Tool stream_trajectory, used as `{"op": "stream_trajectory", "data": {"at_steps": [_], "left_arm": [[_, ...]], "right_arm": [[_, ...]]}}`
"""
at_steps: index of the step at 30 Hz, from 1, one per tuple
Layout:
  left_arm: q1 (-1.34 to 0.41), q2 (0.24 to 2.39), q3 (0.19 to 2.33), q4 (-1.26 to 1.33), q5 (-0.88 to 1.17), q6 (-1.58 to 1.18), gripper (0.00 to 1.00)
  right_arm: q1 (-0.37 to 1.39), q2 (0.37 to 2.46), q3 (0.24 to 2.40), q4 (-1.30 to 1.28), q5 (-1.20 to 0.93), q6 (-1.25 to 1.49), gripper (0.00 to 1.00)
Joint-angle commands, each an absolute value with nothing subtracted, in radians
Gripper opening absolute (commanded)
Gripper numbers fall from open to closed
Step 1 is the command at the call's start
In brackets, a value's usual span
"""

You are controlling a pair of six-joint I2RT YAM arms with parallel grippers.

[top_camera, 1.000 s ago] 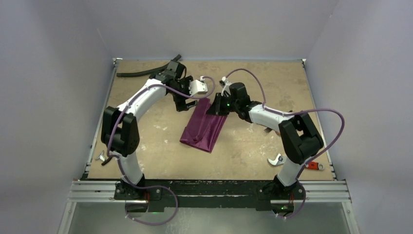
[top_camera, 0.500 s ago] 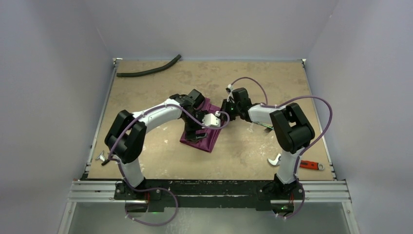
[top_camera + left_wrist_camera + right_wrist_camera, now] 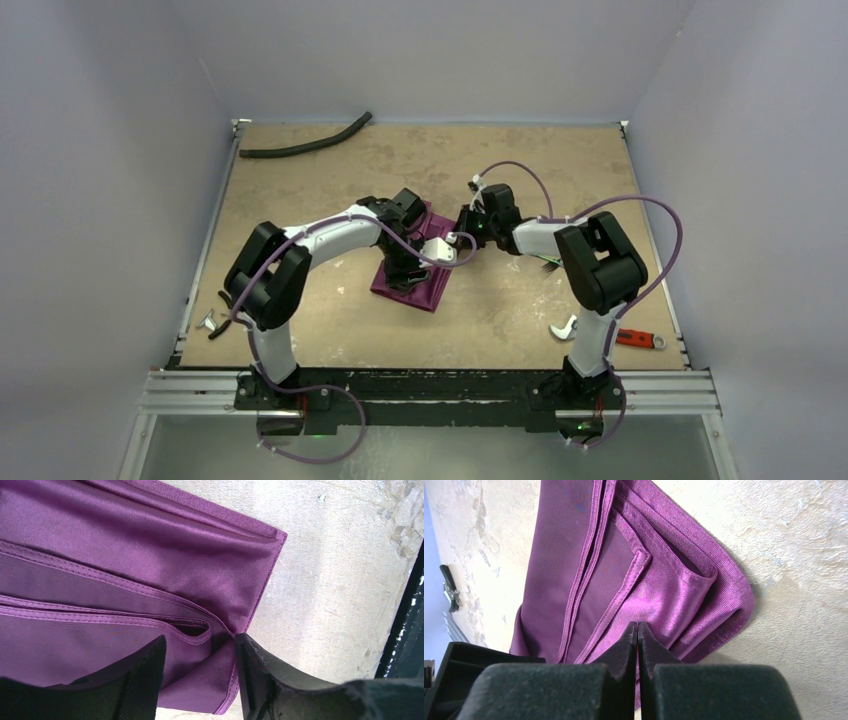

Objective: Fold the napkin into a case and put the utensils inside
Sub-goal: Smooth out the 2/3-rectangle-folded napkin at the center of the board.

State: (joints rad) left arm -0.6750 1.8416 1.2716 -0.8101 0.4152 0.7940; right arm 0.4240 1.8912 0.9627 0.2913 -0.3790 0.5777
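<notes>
The plum-purple napkin (image 3: 425,285) lies folded into a narrow strip mid-table, with hemmed layers showing (image 3: 150,555) (image 3: 574,555). My left gripper (image 3: 402,272) is down over its near end. In the left wrist view that gripper (image 3: 200,672) stands open astride a raised corner fold, and its right finger (image 3: 255,680) touches the hem. My right gripper (image 3: 465,228) is at the far right corner. In its own view it (image 3: 638,627) is shut, tips pressed on a shiny flap; pinched cloth cannot be made out. The utensils are mostly hidden: only thin dark ends (image 3: 545,265) show under my right forearm.
A long black hose (image 3: 305,146) lies at the far left of the table. A red-handled tool (image 3: 640,339) with silver jaws (image 3: 566,328) sits near the front right. A small metal piece (image 3: 208,322) rests by the left edge. Grey walls enclose the table.
My left arm swung from the far side down onto the napkin's near end, its jaws narrowing. My right gripper closed at the far corner and shifted slightly right.
</notes>
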Motion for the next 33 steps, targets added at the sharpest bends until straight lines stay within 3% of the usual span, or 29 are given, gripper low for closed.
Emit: {"op": "stream_trajectory", "data": {"at_steps": [1, 6, 12, 15, 19, 24, 25, 26, 28, 33], "left_arm": [[-0.678, 1.857, 1.281, -0.824, 0.47, 0.769, 0.49], [-0.681, 1.86, 1.278, -0.858, 0.508, 0.782, 0.48], [-0.681, 1.871, 1.309, -0.868, 0.483, 0.787, 0.63], [-0.682, 1.878, 1.316, -0.863, 0.485, 0.789, 0.64], [-0.682, 1.902, 1.295, -0.843, 0.467, 0.798, 0.52], [-0.681, 1.89, 1.278, -0.831, 0.45, 0.805, 0.29], [-0.681, 1.883, 1.278, -0.831, 0.447, 0.806, 0.23], [-0.682, 1.876, 1.276, -0.829, 0.442, 0.806, 0.11], [-0.682, 1.861, 1.273, -0.828, 0.429, 0.805, 0.0], [-0.683, 1.832, 1.26, -0.836, 0.412, 0.816, 0.0]], "right_arm": [[0.419, 1.885, 0.924, 0.279, -0.343, 0.575, 0.01], [0.42, 1.88, 0.897, 0.304, -0.339, 0.587, 0.01], [0.419, 1.878, 0.885, 0.322, -0.339, 0.59, 0.01], [0.419, 1.872, 0.881, 0.319, -0.338, 0.59, 0.01], [0.419, 1.862, 0.876, 0.318, -0.334, 0.589, 0.01], [0.419, 1.868, 0.872, 0.318, -0.323, 0.595, 0.0], [0.419, 1.873, 0.874, 0.318, -0.32, 0.596, 0.0], [0.419, 1.878, 0.875, 0.318, -0.318, 0.598, 0.0], [0.419, 1.887, 0.874, 0.32, -0.314, 0.601, 0.0], [0.419, 1.895, 0.862, 0.327, -0.298, 0.616, 0.0]]}}
